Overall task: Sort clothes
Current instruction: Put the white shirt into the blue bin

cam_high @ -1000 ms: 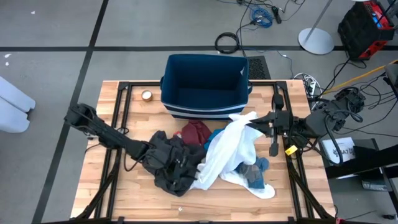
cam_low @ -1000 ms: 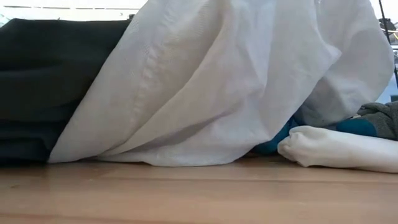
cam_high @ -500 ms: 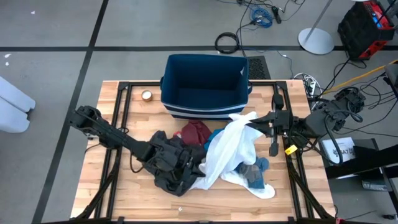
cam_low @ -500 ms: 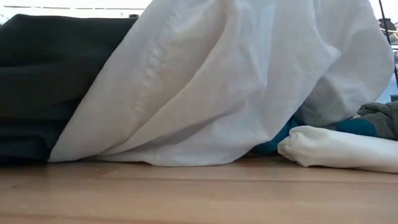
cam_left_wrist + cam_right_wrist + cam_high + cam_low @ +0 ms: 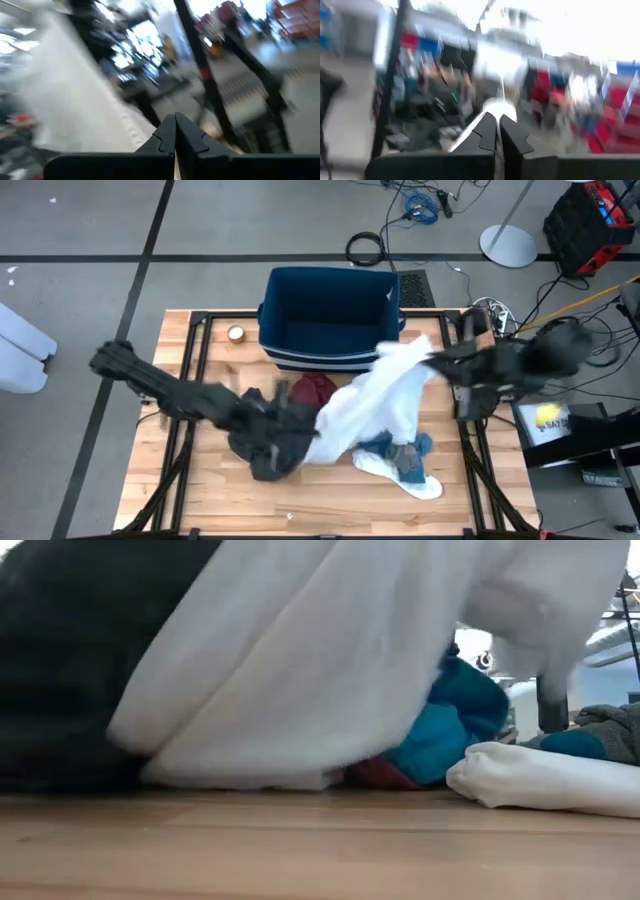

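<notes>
My right gripper [image 5: 432, 360] is pinched shut on the top corner of the white garment [image 5: 385, 400], which trails down from my fingers toward the table's middle, beside the blue bin [image 5: 330, 320]. My left gripper [image 5: 285, 425] is closed tight on the edge of the white garment, seemingly gripping it, though blur hides the contact. The maroon piece [image 5: 312, 390] lies between.

A big dark blue bin [image 5: 330, 320] with white stripes sits at the far edge of the wooden table [image 5: 200, 500]. A small round roll [image 5: 236, 333] lies just beside it. Cables [image 5: 420, 200] and a red box [image 5: 592, 215] are on the floor.
</notes>
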Tool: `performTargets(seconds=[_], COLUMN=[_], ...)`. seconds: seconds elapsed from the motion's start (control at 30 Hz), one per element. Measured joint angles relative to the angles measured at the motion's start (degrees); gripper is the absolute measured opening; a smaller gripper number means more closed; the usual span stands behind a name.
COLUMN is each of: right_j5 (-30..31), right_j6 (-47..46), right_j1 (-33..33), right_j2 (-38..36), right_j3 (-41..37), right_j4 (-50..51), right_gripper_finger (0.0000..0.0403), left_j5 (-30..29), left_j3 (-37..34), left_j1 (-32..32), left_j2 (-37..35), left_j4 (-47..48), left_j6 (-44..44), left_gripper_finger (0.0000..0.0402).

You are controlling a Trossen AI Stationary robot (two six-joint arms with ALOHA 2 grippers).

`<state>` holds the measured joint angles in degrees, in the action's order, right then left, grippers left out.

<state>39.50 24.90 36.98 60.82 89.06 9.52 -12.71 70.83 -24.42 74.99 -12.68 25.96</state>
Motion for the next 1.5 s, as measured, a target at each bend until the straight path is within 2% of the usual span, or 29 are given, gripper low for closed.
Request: performTargets(seconds=[0.13, 0.23, 0.37, 0.53, 0.7, 0.8, 1.0, 1.13, 1.23, 1.5], right_j5=[-9.95, -18.50, -23.13, -22.18, -16.89, -15.07, -13.05, -11.95, -11.80, -5.25], right_j6=[10.42, 15.33, 16.73, 16.48, 16.53, 16.63, 16.72, 16.96, 17.76, 18.04], right_j1=[3.10, 4.01, 4.01, 4.01, 4.01, 4.00, 4.01, 4.01, 4.01, 4.01], right_j2=[0.00, 0.25, 0.90, 1.52, 3.26, 3.69, 3.59, 3.58, 3.58, 3.58], right_j3=[4.77, 7.92, 11.64, 12.01, 11.91, 11.91, 11.95, 11.95, 11.95, 11.95], right_j4=[-12.20, -18.99, -21.75, -19.53, -18.55, -18.84, -18.71, -17.96, -17.49, -14.86], right_gripper_finger=[0.0000, 0.0000, 0.0000, 0.0000, 0.0000, 0.0000, 0.0000, 0.0000, 0.0000, 0.0000], left_j5=[-0.96, -0.99, -0.63, 0.45, -1.00, -1.71, -1.42, -2.06, -1.35, 2.71], left_j3=[0.79, 0.70, 0.65, 0.63, 0.61, 0.52, 0.60, 0.45, 0.54, 0.52], left_j1=[0.90, 1.00, 0.93, 0.98, 1.36, 2.03, 3.01, 3.99, 4.57, 5.77], left_j2=[-5.58, -7.09, -6.35, -0.96, 6.58, 11.14, 19.57, 24.88, 27.41, 30.82], left_j4=[4.42, 8.63, 12.60, 16.94, 16.62, 16.77, 15.23, 13.42, 10.74, 6.93], left_j6=[-1.35, -3.95, -8.11, -12.84, -13.48, -13.79, -19.92, -23.05, -25.83, -31.68], left_gripper_finger=[0.0001, 0.0001, 0.0002, 0.0022, 0.0052, 0.0085, 0.0160, 0.0193, 0.0205, 0.0208])
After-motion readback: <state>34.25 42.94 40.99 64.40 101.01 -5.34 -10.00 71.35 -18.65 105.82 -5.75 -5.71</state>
